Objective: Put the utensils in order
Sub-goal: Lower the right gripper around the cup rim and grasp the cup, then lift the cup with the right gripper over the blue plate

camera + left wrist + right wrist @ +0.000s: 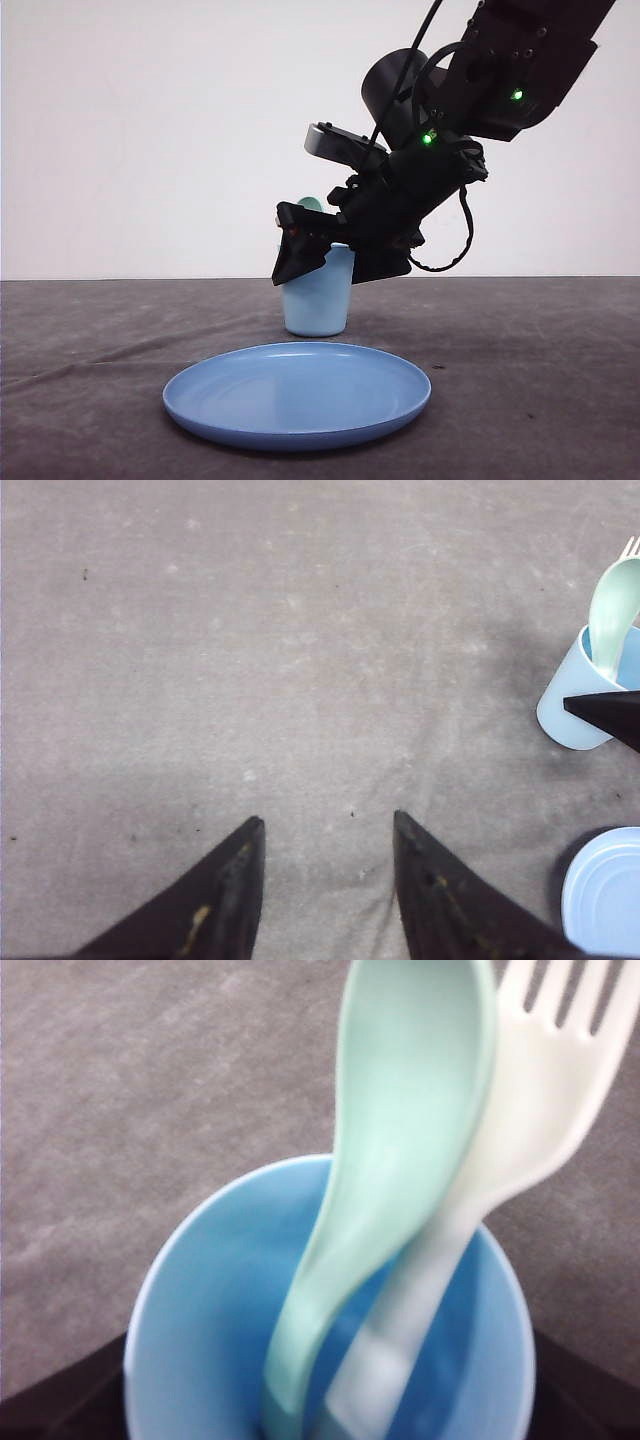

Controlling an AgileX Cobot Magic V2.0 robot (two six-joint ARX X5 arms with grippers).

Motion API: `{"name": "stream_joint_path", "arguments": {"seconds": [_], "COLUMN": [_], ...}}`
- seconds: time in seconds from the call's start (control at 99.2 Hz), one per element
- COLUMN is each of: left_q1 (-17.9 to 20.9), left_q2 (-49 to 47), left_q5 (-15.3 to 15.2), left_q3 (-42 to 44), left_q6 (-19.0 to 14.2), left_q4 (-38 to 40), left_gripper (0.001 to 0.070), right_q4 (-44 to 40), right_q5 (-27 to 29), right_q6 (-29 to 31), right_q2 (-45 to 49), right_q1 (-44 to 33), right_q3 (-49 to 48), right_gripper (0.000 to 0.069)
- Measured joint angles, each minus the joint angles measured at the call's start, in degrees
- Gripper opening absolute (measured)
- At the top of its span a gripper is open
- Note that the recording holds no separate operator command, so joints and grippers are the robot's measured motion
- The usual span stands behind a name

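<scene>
A mint-green spoon [400,1140] and a white fork [520,1130] stand together in the light blue cup [200,1290], handles down, heads leaning over the rim. My right gripper [330,1360] is open just above the cup, a dark finger on each side of the rim, holding nothing. From the front, the right gripper [330,270] covers the cup's [318,300] top and the spoon's bowl [310,204] pokes up behind it. My left gripper [325,825] hangs open over bare grey cloth, well away from the cup [570,710], spoon [612,615] and fork tines [630,548].
A round blue plate [297,393] lies on the grey tablecloth in front of the cup; its edge [605,890] also appears in the left wrist view. One right fingertip [610,708] reaches in beside the cup. The right arm [480,90] slopes down from the upper right.
</scene>
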Motion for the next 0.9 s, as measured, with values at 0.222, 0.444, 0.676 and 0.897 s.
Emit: {"name": "stream_joint_path", "arguments": {"seconds": [0.222,0.444,0.676,0.897], "left_q1": [0.00,0.00,0.00,0.00], "left_q2": [0.00,-0.02,0.00,-0.02], "left_q5": [0.00,0.00,0.00,0.00], "left_q3": [-0.02,0.00,0.00,0.00], "left_q6": [0.02,0.02,0.02,0.02], "left_q4": [0.00,0.02,0.00,0.02], "left_gripper": [0.0229,0.0229,0.0229,0.0229], "right_q4": [-5.44,-14.12,-15.32,-15.30], "right_q5": [0.00,2.49,6.21,11.37], "right_q6": [0.00,-0.02,0.07,0.98], "right_q2": [-6.71,-16.76,-28.28,-37.40], "right_q1": [0.46,3.34,8.98,14.99], "right_q3": [0.00,-0.28,-7.34,-16.28], "right_gripper": [0.0487,0.0485,0.0485,0.0485]}}
